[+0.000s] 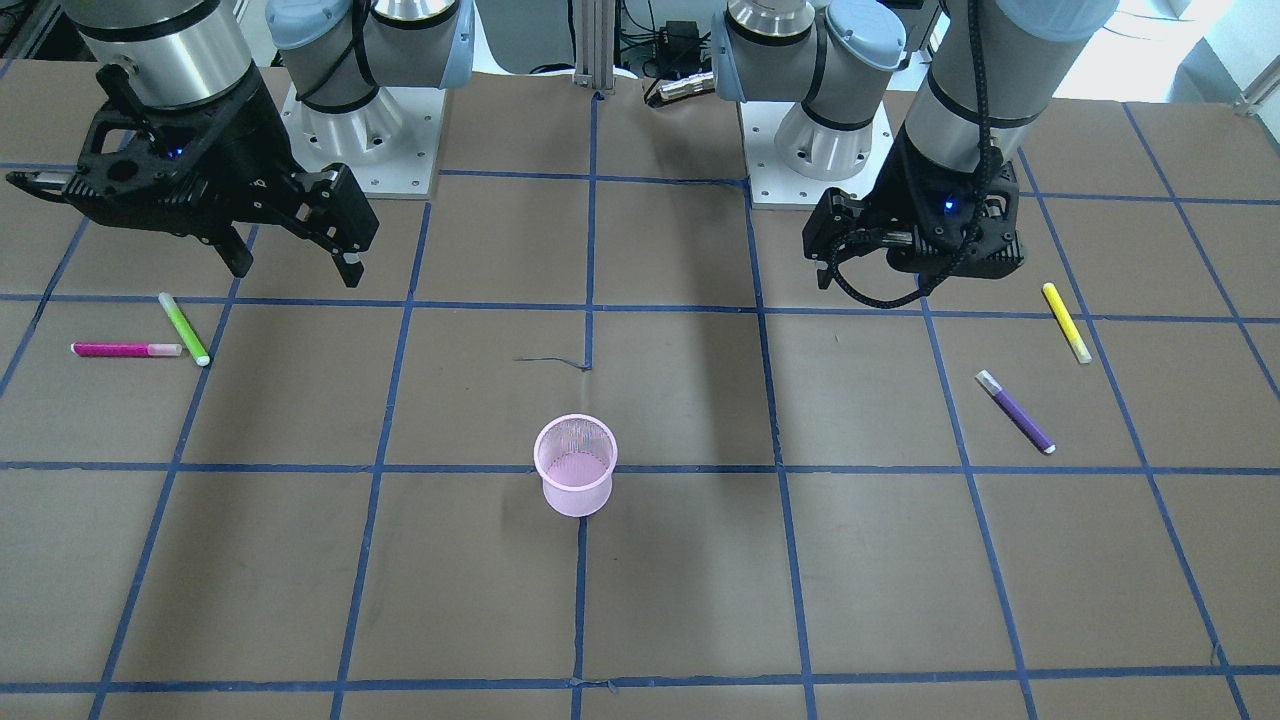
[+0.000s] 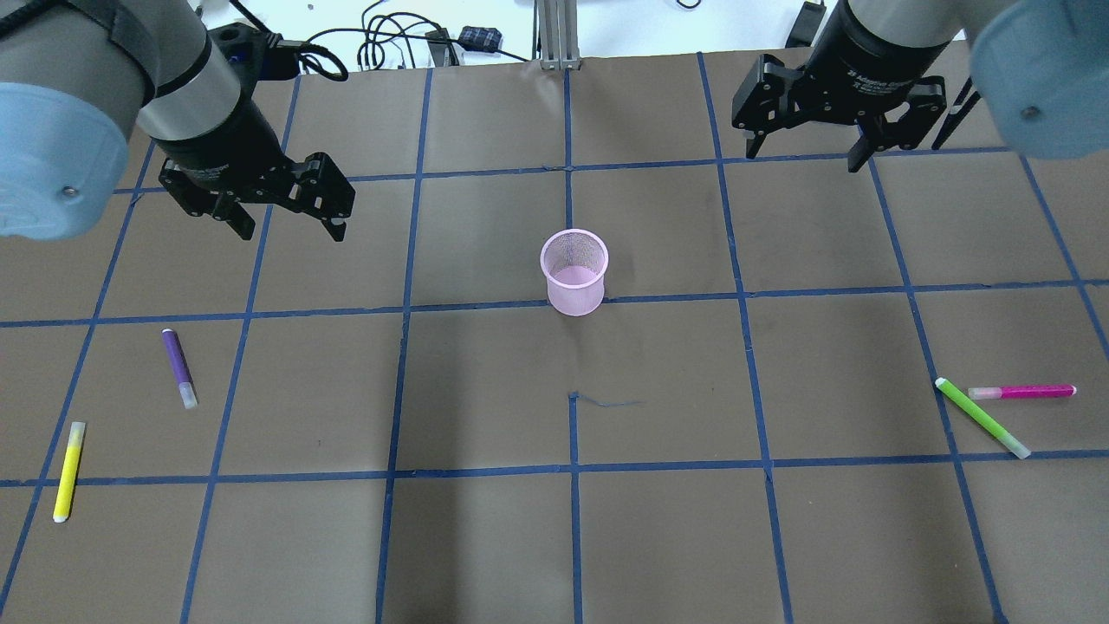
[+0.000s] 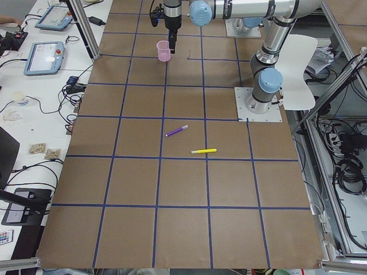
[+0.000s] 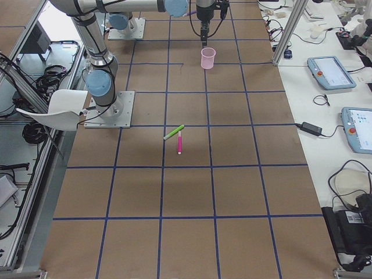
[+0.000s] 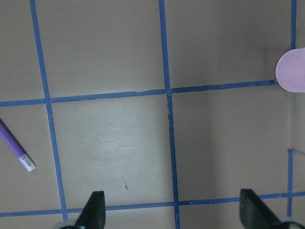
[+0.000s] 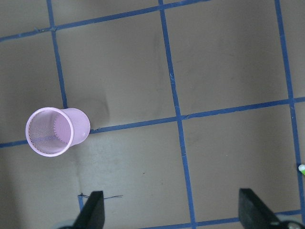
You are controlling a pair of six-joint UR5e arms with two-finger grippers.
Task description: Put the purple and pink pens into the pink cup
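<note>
While both arms hover, left fingers (image 2: 334, 224) and right fingers (image 2: 856, 156) spread apart, empty, one pink cup (image 2: 573, 271) stands mid-bench (image 2: 485, 537). Four pens lie flat: purple pen (image 2: 178, 368), yellow pen (image 2: 68, 471) left; pink pen (image 2: 1022, 392) beside green pen (image 2: 982, 418) right.

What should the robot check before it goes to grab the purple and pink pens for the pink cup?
1. Pink cup standing upright, mouth open, nothing inside: ok.
2. Purple pen lying flat with bare table around it, on the left arm's side: ok.
3. Pink pen clear of other pens: not ok. One end lies right by the green pen; whether they touch, cannot tell.
4. Left gripper open, empty, above the table: ok.
5. Right gripper open, empty, above the table: ok.
</note>
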